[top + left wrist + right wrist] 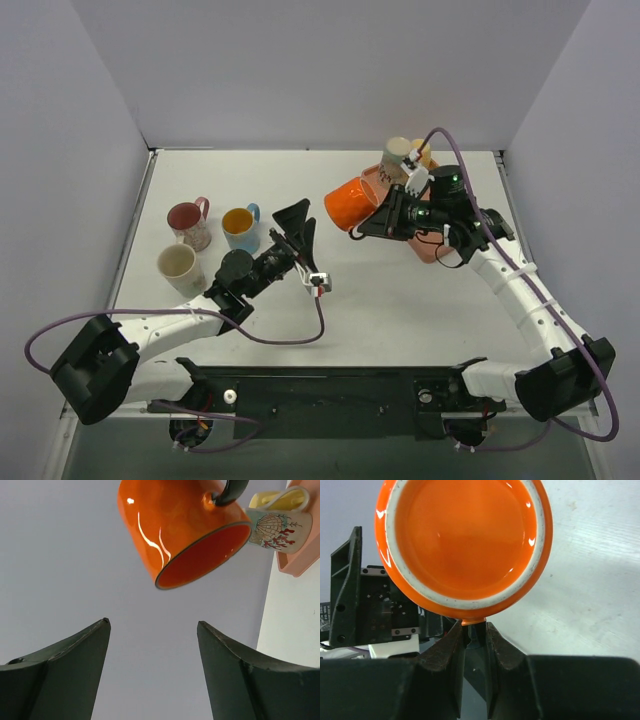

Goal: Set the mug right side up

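Observation:
The orange mug [350, 203] hangs in the air right of centre, tipped on its side. My right gripper [374, 216] is shut on its handle. The right wrist view faces the mug's base [465, 540] with its white unglazed ring, and the gripper [475, 627] pinches the handle just below it. The mug's mouth [200, 555] points down and toward my left gripper [152, 622]. The left gripper [298, 226] stands open a short way left of the mug, with nothing between its fingers.
Three upright mugs stand at the left: a red floral one [188, 222], a blue one with a yellow inside [240, 228] and a cream one [178, 264]. A shell-patterned mug [280, 525] stands on a pink tray [300, 555] at the back right.

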`<state>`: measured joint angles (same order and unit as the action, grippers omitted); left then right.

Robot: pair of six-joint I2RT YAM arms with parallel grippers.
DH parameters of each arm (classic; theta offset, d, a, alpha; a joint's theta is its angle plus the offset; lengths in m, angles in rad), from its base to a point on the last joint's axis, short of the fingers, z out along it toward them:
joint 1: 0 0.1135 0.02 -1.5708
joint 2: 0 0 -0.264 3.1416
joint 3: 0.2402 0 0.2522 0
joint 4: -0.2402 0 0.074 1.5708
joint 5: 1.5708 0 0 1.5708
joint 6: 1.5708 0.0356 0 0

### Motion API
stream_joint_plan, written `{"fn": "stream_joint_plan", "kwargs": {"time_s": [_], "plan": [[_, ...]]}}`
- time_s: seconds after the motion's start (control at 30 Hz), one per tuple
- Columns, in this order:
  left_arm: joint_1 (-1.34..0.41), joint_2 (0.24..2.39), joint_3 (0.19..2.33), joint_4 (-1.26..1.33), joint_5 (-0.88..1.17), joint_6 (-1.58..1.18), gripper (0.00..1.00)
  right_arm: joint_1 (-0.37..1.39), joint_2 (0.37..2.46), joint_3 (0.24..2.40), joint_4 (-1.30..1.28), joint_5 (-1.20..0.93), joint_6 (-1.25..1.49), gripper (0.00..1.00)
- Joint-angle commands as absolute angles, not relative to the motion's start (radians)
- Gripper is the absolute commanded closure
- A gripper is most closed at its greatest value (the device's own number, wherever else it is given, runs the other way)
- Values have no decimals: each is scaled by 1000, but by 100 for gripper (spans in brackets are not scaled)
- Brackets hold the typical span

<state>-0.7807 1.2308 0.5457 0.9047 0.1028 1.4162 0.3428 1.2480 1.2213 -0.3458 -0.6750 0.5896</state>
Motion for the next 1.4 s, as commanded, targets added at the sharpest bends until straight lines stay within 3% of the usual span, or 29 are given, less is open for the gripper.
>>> {"fn": "stream_joint_plan", "kwargs": {"time_s": [0.0, 0.2, 0.5, 0.57, 0.6, 0.63, 0.7, 0.73, 0.77, 0.9, 1.1, 1.37], "plan": [[-793, 1218, 551, 956, 136, 1492, 20, 422, 1223, 1236, -160, -660, 707, 100], [-792, 1223, 580, 960, 159, 1526, 30, 477, 1249, 1266, -144, -667, 715, 100], [-785, 1246, 638, 963, 155, 1543, 60, 523, 1269, 1233, -83, -719, 764, 100], [-785, 1243, 632, 972, 167, 1551, 82, 525, 1270, 1218, -60, -730, 779, 100], [-785, 1241, 627, 979, 173, 1551, 100, 525, 1270, 1213, -55, -732, 781, 100], [-785, 1236, 617, 980, 175, 1555, 100, 525, 1272, 1212, -61, -729, 775, 100], [-787, 1221, 604, 968, 169, 1557, 100, 514, 1267, 1218, -99, -697, 749, 92], [-785, 1216, 601, 941, 161, 1551, 100, 506, 1264, 1216, -112, -663, 739, 73], [-787, 1198, 600, 919, 129, 1543, 100, 493, 1255, 1224, -153, -649, 706, 65], [-785, 1099, 678, 486, -18, 1421, 100, 422, 1217, 1261, -335, -531, 544, 16], [-752, 1097, 942, -443, -109, 1125, 100, 316, 1154, 1270, -436, -425, 440, 10], [-479, 1442, 1325, -1194, 66, 805, 100, 319, 1175, 1272, -466, -414, 399, 9]]}}
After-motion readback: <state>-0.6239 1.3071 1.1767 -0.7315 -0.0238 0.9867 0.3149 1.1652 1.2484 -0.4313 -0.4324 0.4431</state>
